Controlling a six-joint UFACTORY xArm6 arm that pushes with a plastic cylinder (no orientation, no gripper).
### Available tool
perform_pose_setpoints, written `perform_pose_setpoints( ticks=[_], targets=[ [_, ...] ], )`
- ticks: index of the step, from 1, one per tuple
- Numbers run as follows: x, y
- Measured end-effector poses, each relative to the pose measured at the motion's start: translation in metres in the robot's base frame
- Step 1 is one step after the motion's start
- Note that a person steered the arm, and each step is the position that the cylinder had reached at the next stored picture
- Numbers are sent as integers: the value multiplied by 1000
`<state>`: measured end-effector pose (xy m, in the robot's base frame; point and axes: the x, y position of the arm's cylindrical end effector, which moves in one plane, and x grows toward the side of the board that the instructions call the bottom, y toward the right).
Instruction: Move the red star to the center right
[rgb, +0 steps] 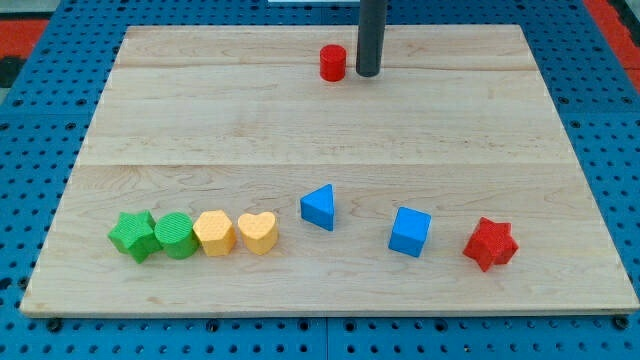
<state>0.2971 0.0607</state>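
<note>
Red star (490, 243) at the view's lower right, on the wooden board (300, 130), close to the right edge and well below the middle of that side. Just to its left, apart from it, a blue cube (410, 231); farther left again, a blue triangle (319, 207), standing alone near the middle of the lower half.

Along the lower left, a tight row of four: green star (133, 236) at the far left, green cylinder (175, 236) touching it, then a yellow hexagon (214, 233) and a yellow heart (258, 232), each pressed against or just beside its neighbour.

Near the view's top, a little right of centre, a red cylinder (332, 62). Dark rod coming down from the top edge, my tip (368, 74) just beside that red cylinder on its right, a narrow gap between them, touching not certain. Tip well apart from the red star, nearly the whole depth of the board between them.

No pincer on this arm, only the rod; nothing grasped.
</note>
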Motion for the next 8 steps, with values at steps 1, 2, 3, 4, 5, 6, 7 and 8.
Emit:
perform_pose_setpoints(
  ticks=[1,2,3,4,5,6,7,8],
  targets=[
    [-4,-35],
    [-44,-51],
    [-8,-21],
    [49,64],
    [121,105],
    [214,133],
    [295,146],
    [301,85]
  ],
)
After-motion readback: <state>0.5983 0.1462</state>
